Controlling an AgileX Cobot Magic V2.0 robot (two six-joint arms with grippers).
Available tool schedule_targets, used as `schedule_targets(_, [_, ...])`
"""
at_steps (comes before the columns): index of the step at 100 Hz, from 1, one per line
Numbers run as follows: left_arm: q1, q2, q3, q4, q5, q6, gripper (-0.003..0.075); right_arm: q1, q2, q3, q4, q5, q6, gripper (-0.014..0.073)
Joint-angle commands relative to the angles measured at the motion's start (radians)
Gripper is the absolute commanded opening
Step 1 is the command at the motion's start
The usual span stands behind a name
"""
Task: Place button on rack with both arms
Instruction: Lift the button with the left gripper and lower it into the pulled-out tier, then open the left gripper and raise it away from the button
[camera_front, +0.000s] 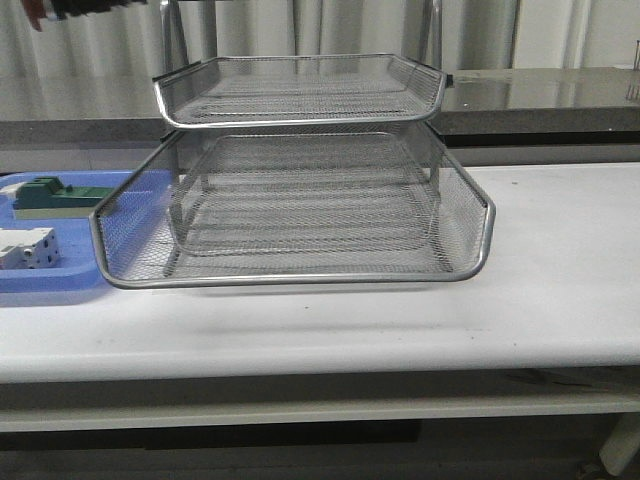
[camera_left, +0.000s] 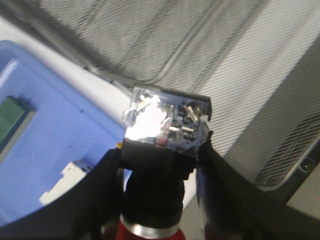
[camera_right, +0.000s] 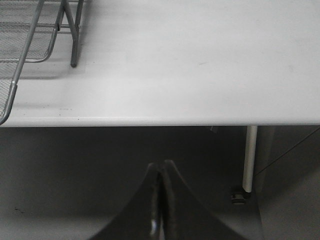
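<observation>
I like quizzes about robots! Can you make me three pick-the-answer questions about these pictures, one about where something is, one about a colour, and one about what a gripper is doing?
1. Where is the blue tray on the table?
A. To the left of the rack
B. To the right of the rack
C. On the rack's top tier

2. What colour is the block lying in the blue tray, at its far end?
A. Yellow
B. Green
C. Orange

3. What is the left gripper doing?
A. Hanging open with nothing in it
B. Shut on the button
C. Gripping the rack's rim

Answers:
1. A, the front view shows the tray left of the rack.
2. B, the block is green.
3. B, the left wrist view shows the button clamped between the fingers, its clear block pointing outward.
</observation>
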Motion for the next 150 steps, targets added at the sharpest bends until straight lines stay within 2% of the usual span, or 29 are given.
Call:
schedule_targets(1, [-0.071,-0.039,-0.006,-0.025,0.008,-0.019,0.0060,-0.005,0.007,-0.032,-0.029,-0.057,-0.002,-0.0067])
schedule_targets(18, [-0.178,0.006,-0.001,-0.025,-0.021,-0.019,0.0060,-0.005,0.007,-0.032,-0.029,-0.057,-0.002,-0.0067])
schedule_targets(43, [-0.251,0.125,-0.001,-0.029,-0.114,-0.019,0.0060,-0.005,0.007,-0.032,-0.029,-0.057,-0.002,-0.0067])
schedule_targets(61, [-0.264,0.205,-0.001,-0.030,-0.182,-0.019,0.0060,-0.005,0.007,-0.032,-0.029,-0.057,-0.002,-0.0067])
schedule_targets(91, [-0.264,0.246,-0.001,-0.056,-0.185,-0.019,0.0077,-0.005,0.007,-0.032,-0.029,-0.057,-0.002,-0.0067])
schedule_targets(96, [-0.264,0.246,-0.001,-0.057,-0.185,-0.019,0.0107,-0.005,0.007,-0.032,-0.029,-0.057,-0.002,-0.0067])
schedule_targets(103, [-0.264,0.246,-0.001,-0.057,-0.183,-0.019,0.0187,-0.005,0.007,-0.032,-0.029,-0.057,-0.002,-0.0067])
schedule_targets(115, [-0.264,0.246,-0.001,-0.057,-0.183,-0.019,0.0400,-0.005,0.007,-0.032,-0.029,-0.057,-0.002,-0.0067])
schedule_targets(122, [-0.264,0.246,-0.001,-0.057,-0.191,-0.019,0.0493,-0.005,0.007,-0.032,-0.029,-0.057,-0.002,-0.0067])
schedule_targets(130, [-0.264,0.246,-0.001,-0.057,-0.198,-0.019,0.0534,-0.005,0.007,-0.032,-0.029,-0.057,-0.002,-0.0067])
schedule_targets(150, [-0.264,0.238,-0.005,-0.070,-0.176,-0.019,0.0534,-0.005,0.007,-0.032,-0.029,-0.057,-0.002,-0.0067])
